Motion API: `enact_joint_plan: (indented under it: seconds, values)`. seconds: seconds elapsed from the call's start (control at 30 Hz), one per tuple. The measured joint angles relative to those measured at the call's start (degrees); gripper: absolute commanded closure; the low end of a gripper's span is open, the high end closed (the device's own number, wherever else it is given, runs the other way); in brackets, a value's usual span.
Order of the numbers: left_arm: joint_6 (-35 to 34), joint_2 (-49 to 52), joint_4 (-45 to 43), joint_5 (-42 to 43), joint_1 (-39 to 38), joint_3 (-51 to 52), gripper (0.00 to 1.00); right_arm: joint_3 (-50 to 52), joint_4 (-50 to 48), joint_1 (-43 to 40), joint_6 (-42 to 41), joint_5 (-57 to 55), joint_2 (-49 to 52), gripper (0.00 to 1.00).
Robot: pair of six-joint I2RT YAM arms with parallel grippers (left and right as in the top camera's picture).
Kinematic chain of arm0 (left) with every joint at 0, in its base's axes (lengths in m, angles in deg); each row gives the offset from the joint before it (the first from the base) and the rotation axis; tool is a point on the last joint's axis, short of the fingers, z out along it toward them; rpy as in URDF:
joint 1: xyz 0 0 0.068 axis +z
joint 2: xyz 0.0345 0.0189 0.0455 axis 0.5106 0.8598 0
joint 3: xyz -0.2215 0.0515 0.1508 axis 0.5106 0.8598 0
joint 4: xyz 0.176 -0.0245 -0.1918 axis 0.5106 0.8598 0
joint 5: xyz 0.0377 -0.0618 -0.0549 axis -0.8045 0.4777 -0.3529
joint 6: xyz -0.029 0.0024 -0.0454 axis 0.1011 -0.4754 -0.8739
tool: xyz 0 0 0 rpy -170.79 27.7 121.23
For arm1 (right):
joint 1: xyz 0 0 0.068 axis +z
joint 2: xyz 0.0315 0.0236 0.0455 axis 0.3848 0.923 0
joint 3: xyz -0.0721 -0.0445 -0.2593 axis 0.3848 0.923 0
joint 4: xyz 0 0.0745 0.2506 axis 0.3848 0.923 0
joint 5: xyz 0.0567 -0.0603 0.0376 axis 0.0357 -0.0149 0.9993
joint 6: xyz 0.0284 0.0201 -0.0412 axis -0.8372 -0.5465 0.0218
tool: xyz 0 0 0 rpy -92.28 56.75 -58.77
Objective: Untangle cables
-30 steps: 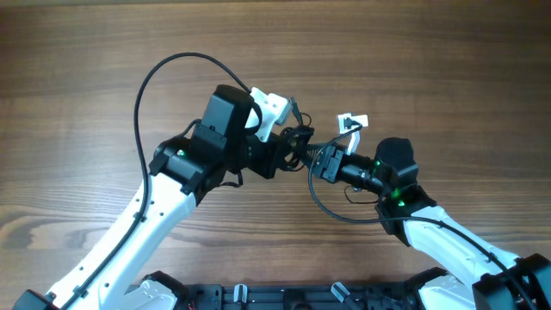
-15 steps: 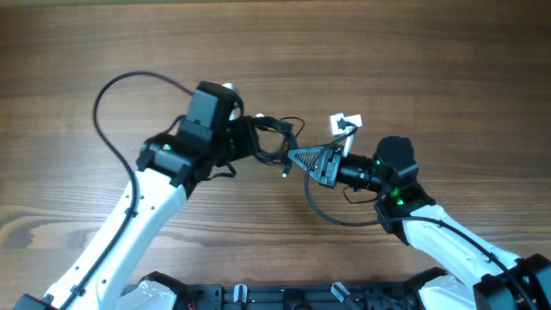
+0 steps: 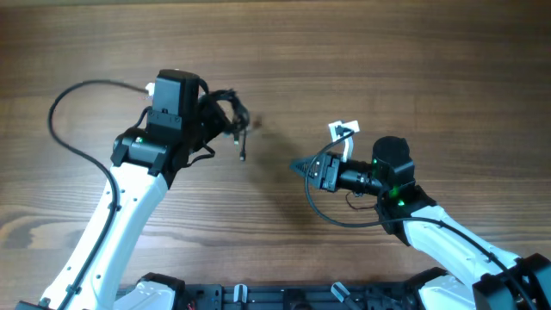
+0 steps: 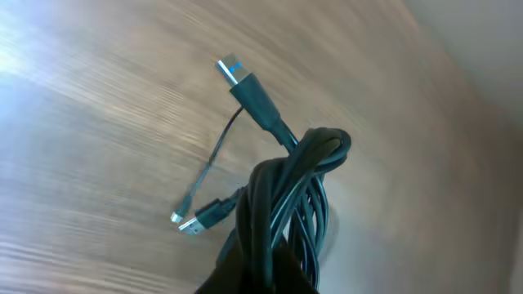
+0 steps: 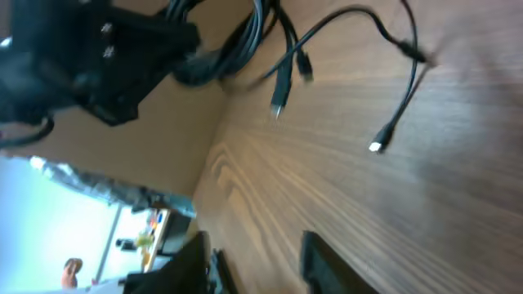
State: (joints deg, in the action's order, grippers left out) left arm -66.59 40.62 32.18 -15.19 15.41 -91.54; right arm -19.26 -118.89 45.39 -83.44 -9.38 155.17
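Wooden table fills the overhead view, its grain running across. The left gripper sits over the left-centre of it and is clamped on the cables, a tight black bunch of looped cords at its tip. One loose end trails out of the bunch toward the near edge of the table.

In the left wrist view the cables rise from between the dark fingers at the bottom edge and fold over in a knot-like bend at the top. A larger plug with a blue insert sticks out up and to the left. Two smaller plug ends hang lower left on thin cords, and the wood behind them is blurred.

The right gripper is well apart from the bunch, to its right, pointing toward it. In the right wrist view its fingers stand spread with only bare wood between them. The same view shows the cables in the left gripper at the top, with one thin cord arching right and ending in a small pale tip.
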Motion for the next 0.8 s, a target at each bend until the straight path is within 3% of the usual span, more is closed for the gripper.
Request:
enact_joint_plan:
  seconds: [0.13,0.27,0.5,0.8]
  values:
    - [19.5,0.0,1.0,11.0,0.0,0.0,0.96,0.0,-3.6,0.0,-0.1,-1.9,0.0,0.49]
    - [30.7,0.0,1.2,17.0,0.0,0.0,0.96,0.1,-7.7,0.0,-0.1,-3.1,0.0,0.5]
    - [35.1,0.0,0.9,23.4,0.0,0.0,0.96,0.1,-8.9,0.3,-0.8,-6.9,0.0,0.57]
    - [35.6,0.0,0.9,26.8,-2.0,0.0,0.96,0.1,-9.8,3.8,-2.8,-13.0,0.0,0.64]
